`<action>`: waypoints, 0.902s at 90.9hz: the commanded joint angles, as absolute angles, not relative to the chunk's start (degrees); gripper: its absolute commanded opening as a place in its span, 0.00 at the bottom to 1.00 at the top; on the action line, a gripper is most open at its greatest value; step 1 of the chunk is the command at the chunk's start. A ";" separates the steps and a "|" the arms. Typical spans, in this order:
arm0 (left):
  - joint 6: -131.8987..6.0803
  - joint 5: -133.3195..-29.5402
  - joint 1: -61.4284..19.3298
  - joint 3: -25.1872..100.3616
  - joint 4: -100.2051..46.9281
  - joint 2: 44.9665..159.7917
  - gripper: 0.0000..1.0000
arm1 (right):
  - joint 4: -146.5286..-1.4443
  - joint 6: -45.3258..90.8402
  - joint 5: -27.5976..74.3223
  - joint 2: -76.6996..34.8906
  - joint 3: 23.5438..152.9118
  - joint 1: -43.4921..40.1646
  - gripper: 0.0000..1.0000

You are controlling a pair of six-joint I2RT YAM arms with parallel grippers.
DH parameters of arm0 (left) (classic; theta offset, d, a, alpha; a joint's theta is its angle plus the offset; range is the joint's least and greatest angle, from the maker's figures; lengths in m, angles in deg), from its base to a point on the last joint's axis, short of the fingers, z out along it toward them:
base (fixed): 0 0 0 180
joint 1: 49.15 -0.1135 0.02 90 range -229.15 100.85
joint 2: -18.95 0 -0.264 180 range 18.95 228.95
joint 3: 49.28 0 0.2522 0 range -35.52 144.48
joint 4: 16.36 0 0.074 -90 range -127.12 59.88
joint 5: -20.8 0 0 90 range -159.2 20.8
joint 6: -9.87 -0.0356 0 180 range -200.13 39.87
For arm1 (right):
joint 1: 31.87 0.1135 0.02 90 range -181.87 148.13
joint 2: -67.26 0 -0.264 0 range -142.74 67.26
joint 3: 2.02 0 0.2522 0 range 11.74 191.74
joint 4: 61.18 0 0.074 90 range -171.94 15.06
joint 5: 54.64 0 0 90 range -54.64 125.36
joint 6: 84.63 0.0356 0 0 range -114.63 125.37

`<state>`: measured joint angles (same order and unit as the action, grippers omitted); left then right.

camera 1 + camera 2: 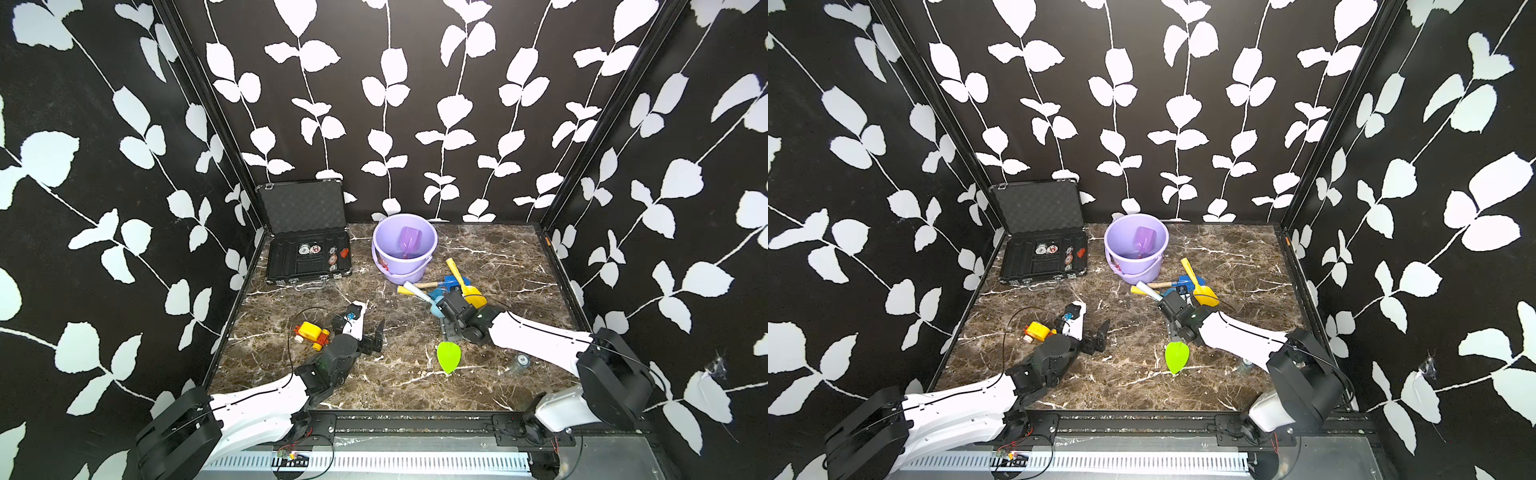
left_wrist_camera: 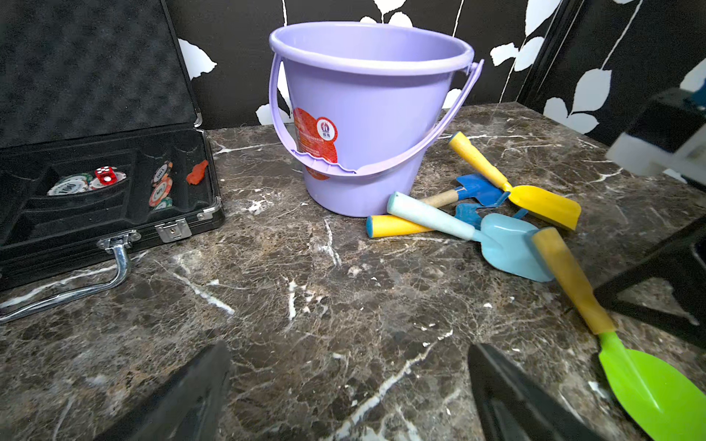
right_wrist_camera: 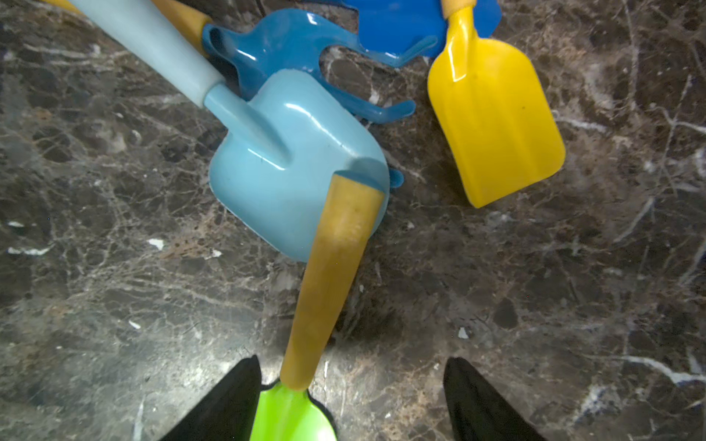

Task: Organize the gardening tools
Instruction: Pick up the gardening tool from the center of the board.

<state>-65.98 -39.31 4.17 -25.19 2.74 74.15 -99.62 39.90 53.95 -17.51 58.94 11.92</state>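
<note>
the gardening tools (image 1: 451, 282) are small, glossy toys. a purple scoop (image 1: 409, 241) stands inside the lavender bucket (image 2: 382, 114). just beside the bucket, on the marble table (image 1: 374, 386), lies a heap: a yellow spade (image 1: 473, 296) with a yellow handle, a blue spade (image 2: 479, 189) with a wooden handle, a yellow-handled blue rake (image 3: 290, 49), and a pale-handled light blue scoop (image 3: 290, 160) lying across the rake. a lime trowel (image 1: 449, 357) has its yellow handle tip against that scoop. the right gripper (image 3: 351, 397) has its jaws apart either side of the trowel's neck, not clamped. the left gripper (image 2: 349, 382) gapes wide over bare marble.
</note>
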 commanded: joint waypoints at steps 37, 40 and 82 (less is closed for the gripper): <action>-64.25 -33.63 4.38 -22.12 -1.66 75.06 0.99 | -88.28 39.49 47.57 -27.72 61.63 9.97 0.70; -64.16 -33.48 4.38 -22.14 -1.65 75.06 0.99 | -88.10 39.14 46.95 -28.01 61.95 10.06 0.70; -62.85 -32.49 4.42 -22.25 -2.72 75.04 0.99 | -87.72 36.11 40.21 -33.71 69.86 14.26 0.66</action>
